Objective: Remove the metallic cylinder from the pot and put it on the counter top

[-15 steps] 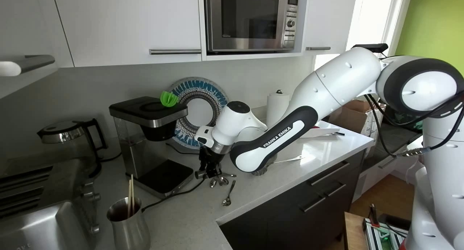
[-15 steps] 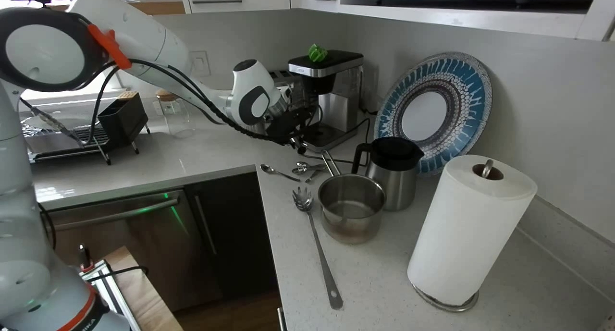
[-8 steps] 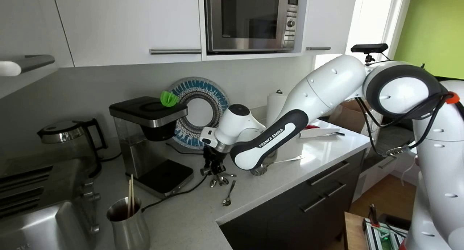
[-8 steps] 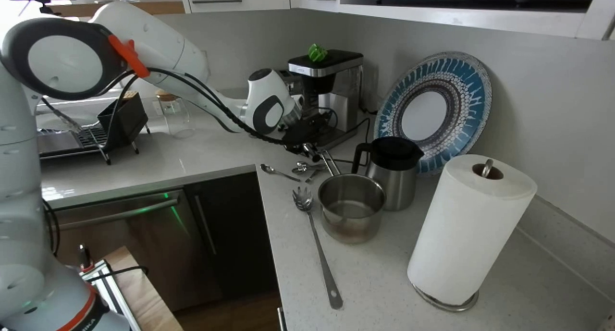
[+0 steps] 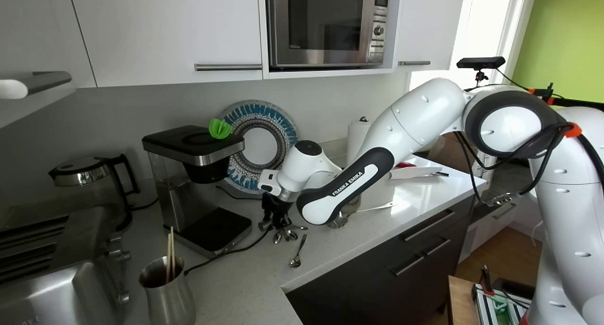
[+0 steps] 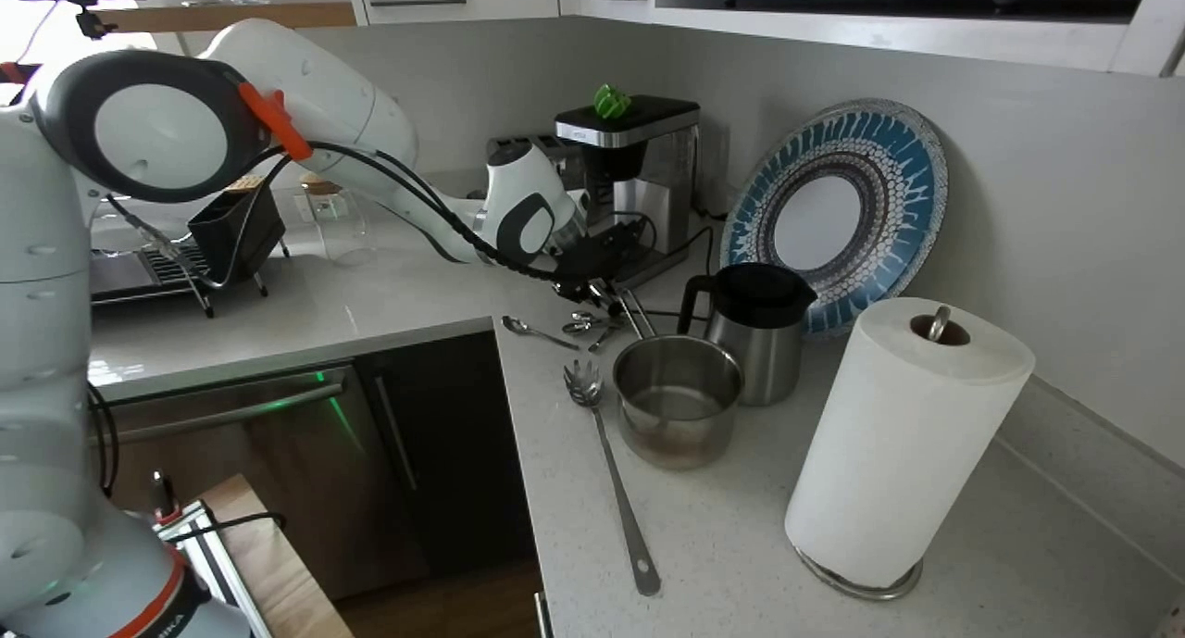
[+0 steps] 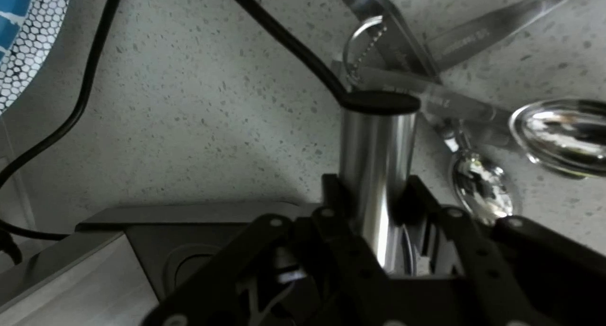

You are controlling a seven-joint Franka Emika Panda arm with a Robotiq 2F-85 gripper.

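Observation:
My gripper point(image 7: 374, 186) is shut on the metallic cylinder point(image 7: 377, 146), a shiny steel tube with a black end cap, in the wrist view. The cylinder points away from the jaws over the counter top point(image 7: 227, 122), near the measuring spoons. In an exterior view the gripper point(image 5: 275, 217) and the cylinder's end point(image 5: 264, 225) show beside the coffee machine. How high the cylinder is above the counter I cannot tell exactly. The steel pot point(image 6: 676, 434) stands upright with nothing visible inside, its handle toward the gripper point(image 6: 592, 288).
Measuring spoons point(image 7: 483, 186) lie beside the cylinder, and a black cable point(image 7: 90, 80) runs across the counter. The coffee machine point(image 5: 193, 148) stands close to the gripper. A serving fork point(image 6: 622, 499), a steel jug point(image 6: 764, 360), a paper towel roll point(image 6: 903, 453) and a leaning plate point(image 6: 916, 193) surround the pot.
The gripper, holding the cylinder, has shifted toward the pot and the measuring spoons, rightward in the second exterior view, then only slightly. The arm's elbow has come down. The pot has not moved.

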